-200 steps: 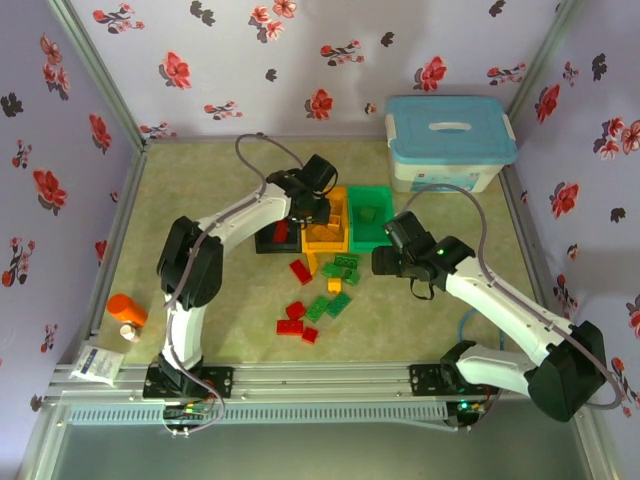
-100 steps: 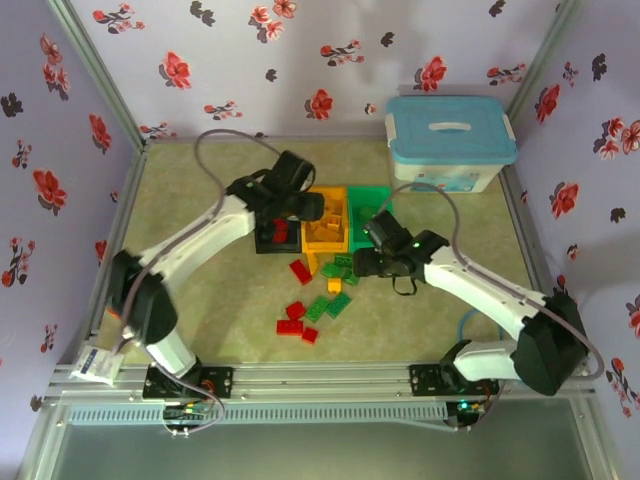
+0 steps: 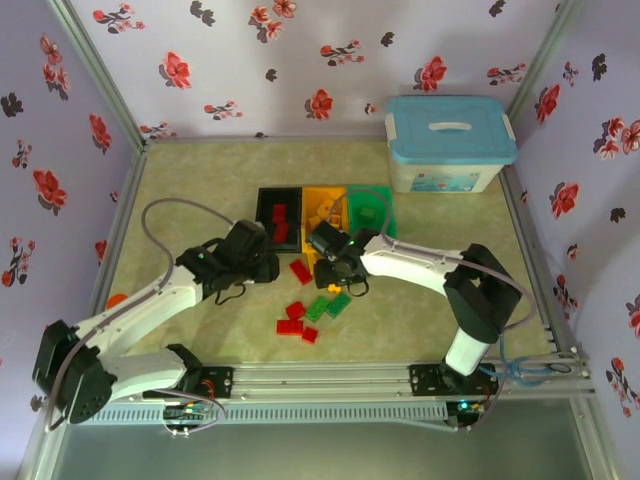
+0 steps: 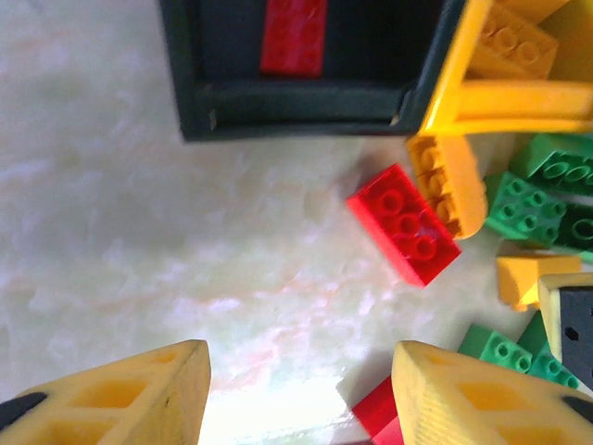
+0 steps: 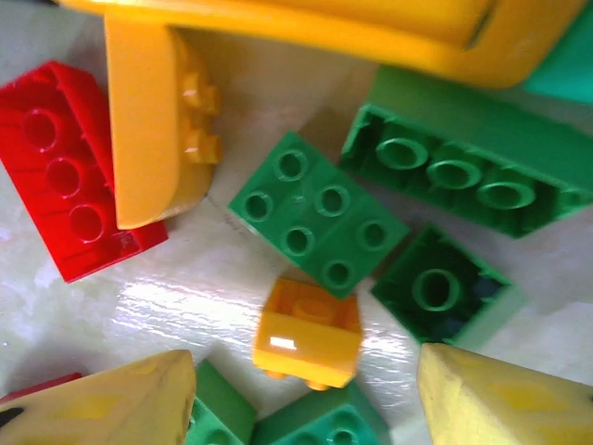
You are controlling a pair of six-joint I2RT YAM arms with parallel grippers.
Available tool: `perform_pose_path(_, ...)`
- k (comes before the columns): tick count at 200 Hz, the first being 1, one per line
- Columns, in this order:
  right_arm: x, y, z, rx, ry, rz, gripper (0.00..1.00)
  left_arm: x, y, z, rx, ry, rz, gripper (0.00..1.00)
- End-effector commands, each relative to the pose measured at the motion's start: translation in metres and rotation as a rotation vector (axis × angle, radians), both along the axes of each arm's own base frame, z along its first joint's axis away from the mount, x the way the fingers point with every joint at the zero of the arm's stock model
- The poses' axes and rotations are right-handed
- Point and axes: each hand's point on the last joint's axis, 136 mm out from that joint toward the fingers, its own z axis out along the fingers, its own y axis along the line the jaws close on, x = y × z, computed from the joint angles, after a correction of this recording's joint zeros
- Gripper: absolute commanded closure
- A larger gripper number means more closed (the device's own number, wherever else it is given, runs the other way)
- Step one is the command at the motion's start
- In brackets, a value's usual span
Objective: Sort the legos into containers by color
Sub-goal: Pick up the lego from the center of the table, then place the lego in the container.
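Note:
The black bin (image 3: 262,200), yellow-orange bin (image 3: 312,198) and green bin (image 3: 386,215) stand in a row mid-table, holding red, yellow-orange and green legos respectively. Loose red and green legos (image 3: 317,308) lie in front of them. My left gripper (image 3: 264,266) (image 4: 301,394) hovers open over bare table, just short of a red lego (image 4: 403,236) and the black bin's (image 4: 306,97) front wall. My right gripper (image 3: 336,277) (image 5: 306,403) is open and low over the pile. A small yellow-orange lego (image 5: 309,332) lies just ahead of its fingers, untouched, among green legos (image 5: 318,211).
A large white box with a light-blue lid (image 3: 450,140) stands at the back right. An orange cylinder (image 3: 117,298) peeks out by the left wall. A curved yellow-orange piece (image 5: 157,139) and a red lego (image 5: 74,167) lie against the yellow-orange bin's front.
My left arm has pulled back from above the black bin and risen a little. My right arm has swung left from the green bin to the pile, its jaws narrower.

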Motion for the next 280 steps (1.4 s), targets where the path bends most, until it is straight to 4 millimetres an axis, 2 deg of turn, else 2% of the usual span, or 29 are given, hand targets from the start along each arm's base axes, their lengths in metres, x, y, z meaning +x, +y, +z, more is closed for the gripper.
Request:
perform_pose_path(1, -0.006, 0.009, -0.005, -0.030, 0.010, -0.030, 0.38, -0.006, 0.010, -0.001, -0.044, -0.016, 0.077, 0.46)
perform_pose_path(36, -0.009, 0.000, -0.026, -0.131, 0.011, -0.074, 0.46, -0.014, 0.017, -0.010, -0.033, -0.003, 0.084, 0.46)
perform_pose_path(52, -0.008, -0.006, -0.030, -0.166, 0.003, -0.088, 0.47, -0.013, 0.018, -0.009, -0.027, -0.005, 0.080, 0.47)
perform_pose_path(84, -0.006, -0.002, -0.035, -0.168, 0.001, -0.083, 0.53, -0.012, 0.017, -0.009, -0.029, -0.011, 0.080, 0.47)
perform_pose_path(105, -0.003, 0.002, -0.029, -0.172, -0.014, -0.071, 0.61, -0.012, 0.018, -0.008, -0.027, -0.011, 0.083, 0.47)
perform_pose_path(140, 0.005, 0.013, 0.005, -0.149, -0.079, -0.033, 0.69, -0.014, 0.023, -0.003, -0.015, -0.027, 0.080, 0.48)
perform_pose_path(171, 0.031, 0.024, 0.062, -0.113, -0.199, -0.004, 0.70, -0.015, 0.022, 0.003, -0.027, -0.048, 0.064, 0.47)
perform_pose_path(194, 0.065, 0.027, 0.082, -0.096, -0.218, 0.001, 0.70, -0.018, 0.019, 0.003, -0.035, -0.048, 0.052, 0.47)
perform_pose_path(223, 0.100, 0.030, 0.082, -0.106, -0.190, 0.009, 0.70, -0.028, 0.012, -0.003, -0.038, -0.030, 0.026, 0.47)
perform_pose_path(237, 0.111, 0.031, 0.074, -0.125, -0.169, 0.015, 0.69, -0.033, 0.010, -0.010, -0.038, -0.015, 0.026, 0.47)
perform_pose_path(280, 0.121, 0.023, 0.052, -0.178, -0.136, 0.006, 0.69, -0.042, 0.008, -0.021, -0.055, -0.003, 0.031, 0.47)
